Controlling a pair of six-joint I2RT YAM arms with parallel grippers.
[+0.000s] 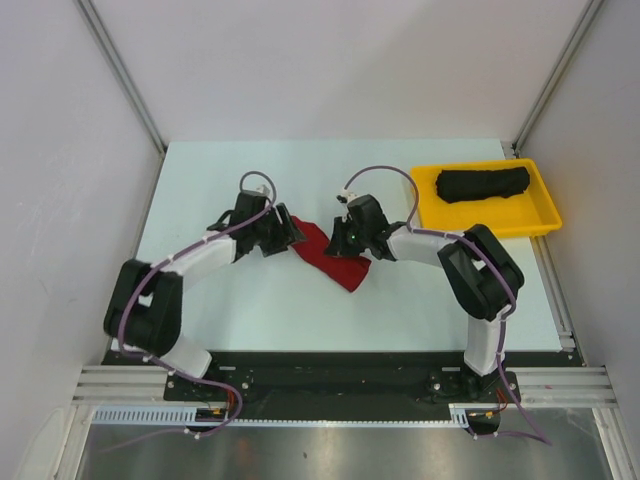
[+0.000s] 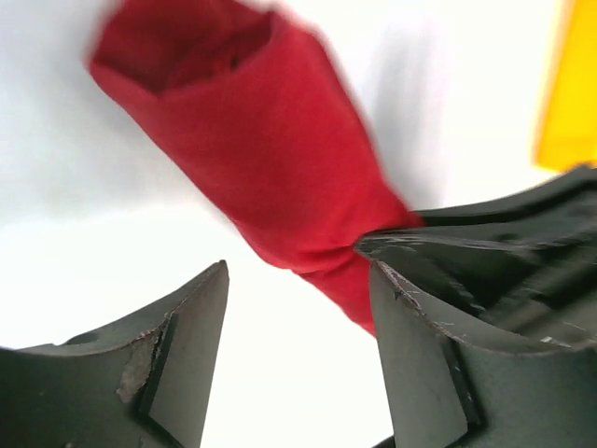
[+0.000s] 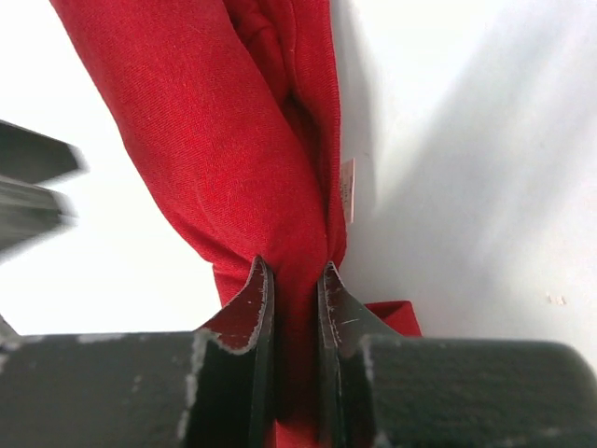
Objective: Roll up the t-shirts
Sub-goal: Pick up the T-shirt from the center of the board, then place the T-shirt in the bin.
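A deep red t-shirt point(image 1: 335, 262) lies rolled into a tube on the white table point(image 1: 250, 300), between my two grippers. My right gripper point(image 1: 347, 240) is shut on one end of the roll; in the right wrist view the red cloth point(image 3: 233, 140) is pinched between the jaws of that gripper point(image 3: 297, 271). My left gripper point(image 1: 290, 232) stands open beside the other end. In the left wrist view nothing lies between its fingers point(image 2: 298, 271), and the red roll point(image 2: 270, 159) lies just beyond them. A black t-shirt point(image 1: 483, 183) lies rolled in the yellow tray.
The yellow tray point(image 1: 540, 218) sits at the table's back right corner, and its edge point(image 2: 569, 93) shows in the left wrist view. Grey walls close in the table on the left, back and right.
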